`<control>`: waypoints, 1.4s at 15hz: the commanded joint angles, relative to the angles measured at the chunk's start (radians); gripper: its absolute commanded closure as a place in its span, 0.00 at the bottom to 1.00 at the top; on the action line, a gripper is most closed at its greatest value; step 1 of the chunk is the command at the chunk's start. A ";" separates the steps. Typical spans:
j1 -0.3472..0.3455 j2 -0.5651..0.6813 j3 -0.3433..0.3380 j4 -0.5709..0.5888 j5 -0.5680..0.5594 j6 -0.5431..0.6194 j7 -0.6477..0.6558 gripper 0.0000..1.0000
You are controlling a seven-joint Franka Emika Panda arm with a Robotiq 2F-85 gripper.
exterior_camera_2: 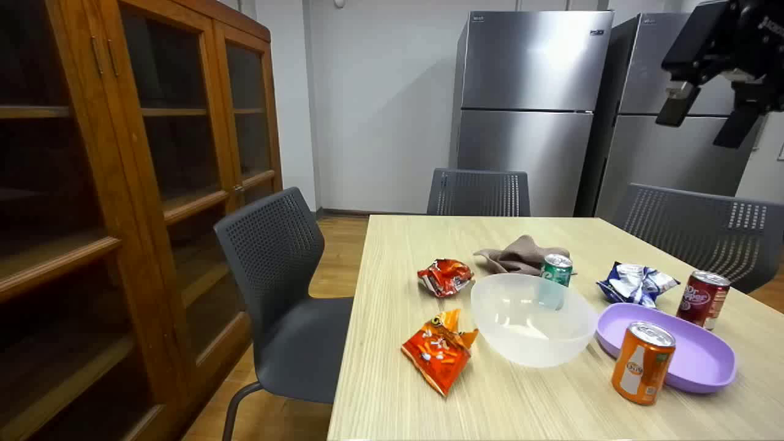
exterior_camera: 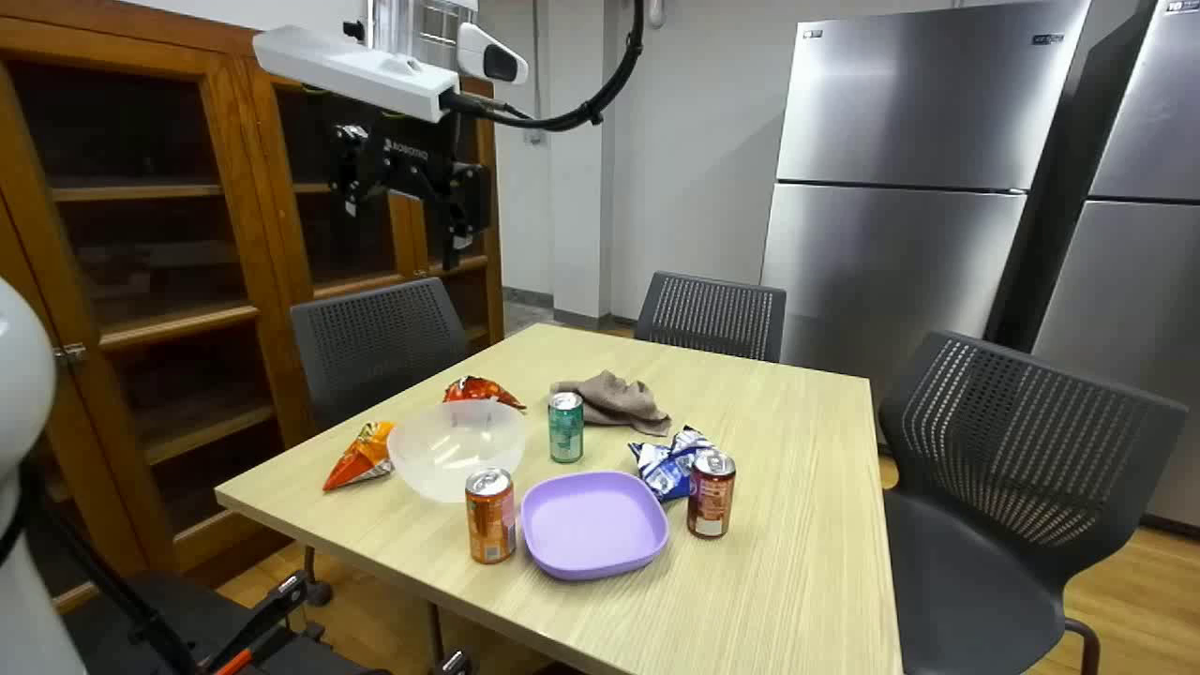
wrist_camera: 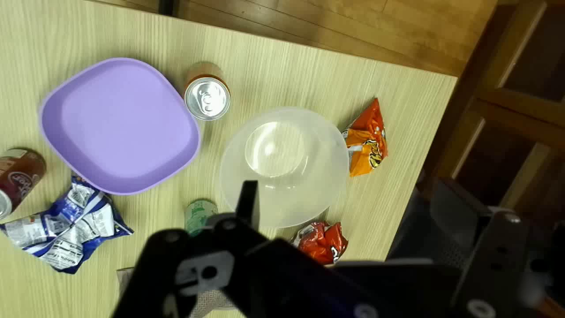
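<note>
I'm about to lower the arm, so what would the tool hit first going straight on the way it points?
Probably the translucent bowl: the tool points down toward the table roughly there, though its height makes the exact spot hard to judge.

In an exterior view I see the bowl (exterior_camera: 455,441) left of the plate (exterior_camera: 595,520) on the table (exterior_camera: 797,581); a near can (exterior_camera: 490,517) stands before the bowl; a far can (exterior_camera: 566,428) behind the plate, a cloth (exterior_camera: 614,400) beyond it; a third can (exterior_camera: 712,497) right of the plate; one bag (exterior_camera: 364,457) rests left of the bowl, another bag (exterior_camera: 481,389) behind it, a last bag (exterior_camera: 662,466) behind the plate's right end; the tool (exterior_camera: 401,230) hangs higher.
</note>
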 commanded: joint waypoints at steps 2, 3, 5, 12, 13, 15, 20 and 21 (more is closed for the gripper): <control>-0.017 0.003 0.016 0.002 0.010 -0.004 -0.008 0.00; -0.017 0.003 0.016 0.002 0.010 -0.004 -0.008 0.00; -0.017 0.003 0.016 0.002 0.010 -0.004 -0.008 0.00; -0.015 0.005 0.022 0.000 0.013 0.000 -0.001 0.00; -0.013 0.006 0.028 -0.002 0.014 0.003 0.006 0.00; -0.010 0.007 0.040 -0.006 0.016 0.004 0.017 0.00; 0.013 0.017 0.085 -0.007 0.023 0.006 0.024 0.00; 0.020 0.020 0.095 -0.006 0.026 0.006 0.023 0.00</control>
